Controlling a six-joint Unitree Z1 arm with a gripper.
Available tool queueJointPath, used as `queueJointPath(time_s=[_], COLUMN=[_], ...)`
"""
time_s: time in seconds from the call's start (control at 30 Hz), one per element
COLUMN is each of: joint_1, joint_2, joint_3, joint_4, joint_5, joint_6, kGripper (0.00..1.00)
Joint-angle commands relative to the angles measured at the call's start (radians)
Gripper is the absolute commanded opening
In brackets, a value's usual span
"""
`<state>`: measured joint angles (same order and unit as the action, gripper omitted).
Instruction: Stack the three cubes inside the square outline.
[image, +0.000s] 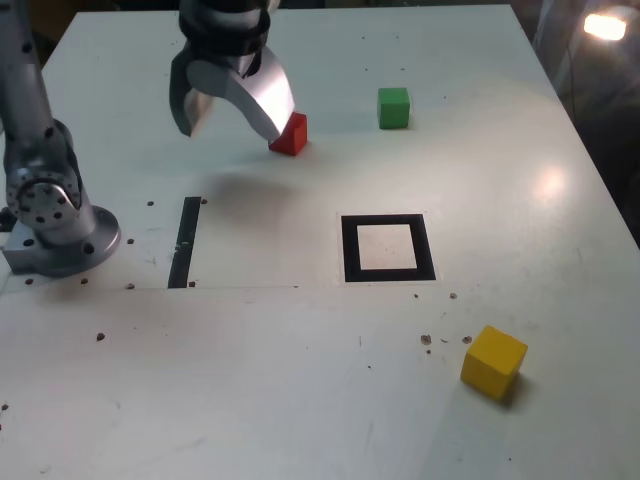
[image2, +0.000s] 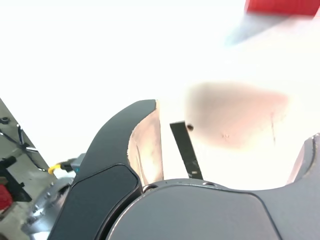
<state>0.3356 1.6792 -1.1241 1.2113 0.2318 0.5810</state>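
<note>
Gripper (image: 230, 105), one, jaws spread wide; red cube (image: 291, 136), one, partly hidden behind it, cropped in the wrist view; green cube (image: 393, 109), one, yellow cube (image: 493, 362), one, all outside one square outline (image: 351, 250).

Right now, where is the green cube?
In the exterior view, the green cube sits beyond the black square outline, to the right of the red cube, its nearest neighbour.
</note>
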Motion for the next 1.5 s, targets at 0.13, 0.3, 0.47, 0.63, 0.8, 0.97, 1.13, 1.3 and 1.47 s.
queueJointPath(time_s=[0.13,0.3,0.47,0.63,0.8,0.97,1.13,1.3,1.47], joint_1=[0.042,0.067,0.105,0.13,0.15,0.159,0.16,0.16,0.16], joint_2=[0.071,0.135,0.21,0.284,0.339,0.358,0.354,0.352,0.351], joint_3=[-0.06,-0.101,-0.138,-0.171,-0.201,-0.209,-0.201,-0.188,-0.179], joint_4=[0.001,-0.018,-0.046,-0.071,-0.09,-0.108,-0.126,-0.132,-0.135], joint_5=[0.015,0.032,0.039,0.04,0.042,0.047,0.057,0.059,0.059], joint_6=[0.047,0.06,0.077,0.093,0.103,0.103,0.1,0.096,0.092], kGripper=[0.96,0.95,0.93,0.91,0.87,0.68,0.38,0.33,0.33])
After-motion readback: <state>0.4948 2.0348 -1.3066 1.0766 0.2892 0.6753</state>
